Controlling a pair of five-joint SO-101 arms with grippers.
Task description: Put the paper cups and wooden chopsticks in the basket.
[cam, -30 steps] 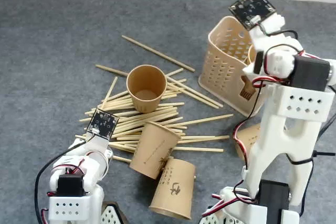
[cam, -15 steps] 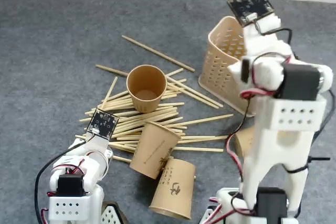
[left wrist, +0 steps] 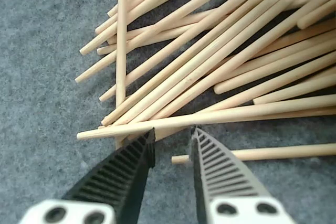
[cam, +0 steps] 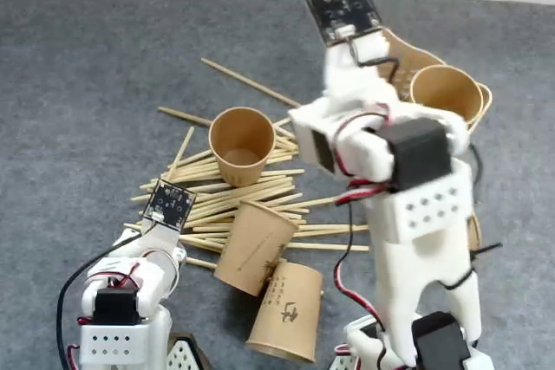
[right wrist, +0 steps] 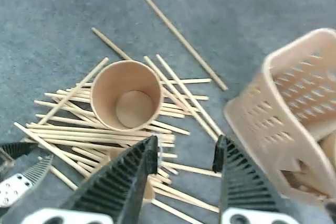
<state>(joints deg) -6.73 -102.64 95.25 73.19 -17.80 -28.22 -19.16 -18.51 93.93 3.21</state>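
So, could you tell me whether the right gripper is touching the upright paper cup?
Apart. The right wrist view shows the right gripper held open high up to the right of the upright paper cup, with chopsticks visible between them.

The right arm (cam: pixel 381 145) has swung away from over the basket (right wrist: pixel 299 98) toward the chopstick pile (cam: pixel 251 192). In the high view it now screens most of the basket. A paper cup (cam: pixel 445 93) standing in the basket has come into sight. The right pincer (right wrist: pixel 186 148), jaws apart, now hangs high up between the basket and the upright cup (right wrist: pixel 126 95).
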